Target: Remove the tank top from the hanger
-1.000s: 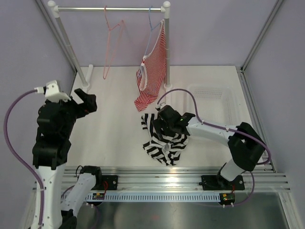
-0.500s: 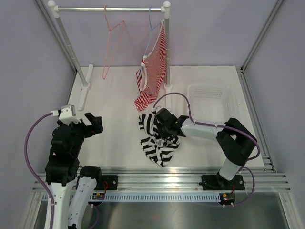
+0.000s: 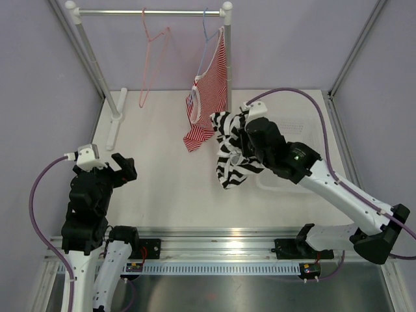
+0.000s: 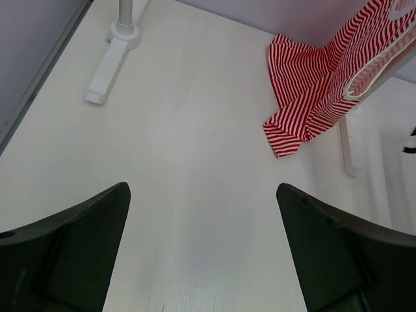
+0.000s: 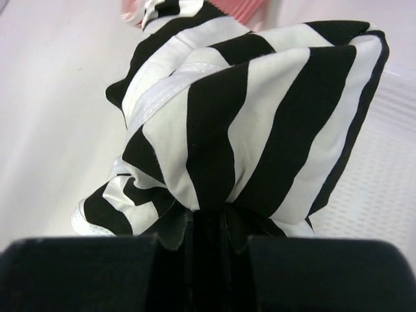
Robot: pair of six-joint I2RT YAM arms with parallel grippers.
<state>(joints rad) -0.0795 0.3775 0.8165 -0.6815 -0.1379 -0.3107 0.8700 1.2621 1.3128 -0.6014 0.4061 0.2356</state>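
The right gripper is pinching the soft black-and-white striped tank top, so it is dangling under the gripper, off the table. The thin pink wire hanger is hanging bare, well away from that gripper. The left gripper is spread wide

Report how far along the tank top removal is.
Done: the thin pink wire hanger hangs bare on the metal rail, and the black-and-white striped tank top is off it. In hand: the right gripper pinches the top, bunched, above the white table. The left gripper is open, holding nothing. Left: probably only setting the top down.
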